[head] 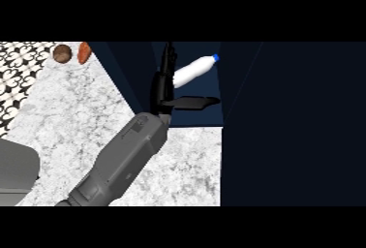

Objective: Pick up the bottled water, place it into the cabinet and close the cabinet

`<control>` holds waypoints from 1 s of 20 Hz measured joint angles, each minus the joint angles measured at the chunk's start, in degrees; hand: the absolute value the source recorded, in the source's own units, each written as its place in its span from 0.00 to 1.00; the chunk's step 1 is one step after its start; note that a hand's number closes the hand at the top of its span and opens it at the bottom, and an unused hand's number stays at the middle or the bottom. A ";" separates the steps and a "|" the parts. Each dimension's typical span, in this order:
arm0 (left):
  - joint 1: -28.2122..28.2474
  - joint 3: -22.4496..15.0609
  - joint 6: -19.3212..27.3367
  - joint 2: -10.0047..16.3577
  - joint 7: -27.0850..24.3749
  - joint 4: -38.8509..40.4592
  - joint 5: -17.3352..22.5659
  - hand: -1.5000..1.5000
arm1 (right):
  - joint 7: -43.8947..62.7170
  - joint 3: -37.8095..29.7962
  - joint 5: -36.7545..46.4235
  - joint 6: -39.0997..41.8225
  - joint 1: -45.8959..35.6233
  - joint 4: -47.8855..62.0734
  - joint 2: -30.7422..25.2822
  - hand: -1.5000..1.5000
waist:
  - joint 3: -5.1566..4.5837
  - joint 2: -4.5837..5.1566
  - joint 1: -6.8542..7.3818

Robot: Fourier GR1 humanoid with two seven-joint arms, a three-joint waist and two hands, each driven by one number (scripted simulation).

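left hand (163, 85): read it as open. the fingers stand straight and edge-on to you, and the thumb (191, 101) sticks out to the right of the frame. it curls round nothing. its grey forearm (125, 155) rises from the lower left of the frame to the centre.

step in hand: judge this as the release. the bottled water (191, 71) is already inside the cabinet (129, 72), just right of the fingers and above the thumb, tilted with its blue cap toward the upper right. you cannot tell whether the fingers touch its lower end.

next move: draw the hand back out of the opening without brushing the bottle, then close the cabinet. check that the tilted bottle sits clear of the door's path.

surface and room, near to far:
- a grey shape (14, 169) sits at the lower left edge; you cannot tell what it is.
- the counter (71, 126) is mottled white stone.
- a dark panel (293, 121) fills the right of the frame. whether it is the open door or a cabinet side cannot be told.
- a patterned black-and-white surface (22, 63) lies in the upper left, with a brown round object (62, 53) and an orange one (84, 52) beside it.
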 measured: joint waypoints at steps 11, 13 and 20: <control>22.99 -12.21 5.16 0.32 0.24 -26.12 -1.70 0.00 | 2.19 0.21 -0.43 -2.44 -2.39 -0.09 -0.23 0.00 | 0.01 0.00 1.56; 26.59 -14.38 5.42 0.90 0.99 -30.53 -2.17 1.00 | 1.94 0.34 -0.42 -1.85 -2.21 -0.13 0.13 1.00 | 0.02 -0.02 1.40; 38.09 -20.18 3.05 8.34 2.41 -44.22 -3.99 1.00 | 2.63 1.99 -0.43 2.14 -1.85 -0.11 -0.76 1.00 | 0.03 0.04 1.29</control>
